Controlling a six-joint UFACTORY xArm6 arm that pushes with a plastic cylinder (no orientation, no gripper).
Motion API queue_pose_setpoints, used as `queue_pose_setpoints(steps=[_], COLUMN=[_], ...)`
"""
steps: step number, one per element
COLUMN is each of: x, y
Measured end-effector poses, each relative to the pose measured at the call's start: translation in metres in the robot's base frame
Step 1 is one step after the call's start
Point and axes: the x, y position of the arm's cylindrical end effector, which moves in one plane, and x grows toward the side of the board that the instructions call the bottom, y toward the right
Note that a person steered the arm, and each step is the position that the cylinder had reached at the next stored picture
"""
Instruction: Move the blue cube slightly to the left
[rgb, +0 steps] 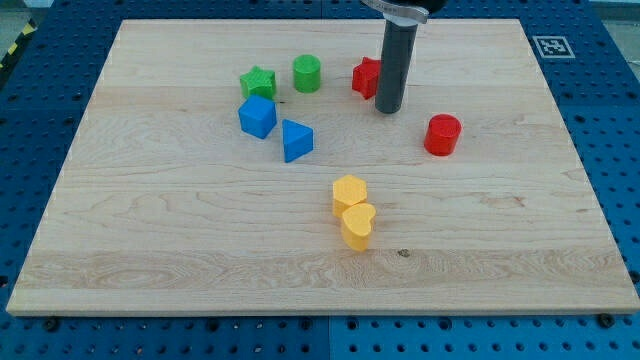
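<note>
The blue cube (257, 117) sits on the wooden board (150, 230), left of centre near the view's top. A blue wedge-shaped block (296, 140) lies just to its right. A green star block (258, 82) touches the cube's top side. My tip (388, 108) rests on the board well to the right of the blue cube, right next to a red block (366, 77) of unclear shape.
A green cylinder (307, 73) stands right of the green star. A red cylinder (442, 135) stands right of my tip. A yellow hexagonal block (350, 192) and a yellow heart block (357, 225) touch near the board's middle.
</note>
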Motion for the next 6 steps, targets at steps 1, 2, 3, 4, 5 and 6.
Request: queue_pose_setpoints(steps=[1, 2, 3, 4, 5, 6], x=[0.000, 0.007, 0.019, 0.019, 0.019, 0.019], y=[0.000, 0.011, 0.007, -0.035, -0.086, -0.116])
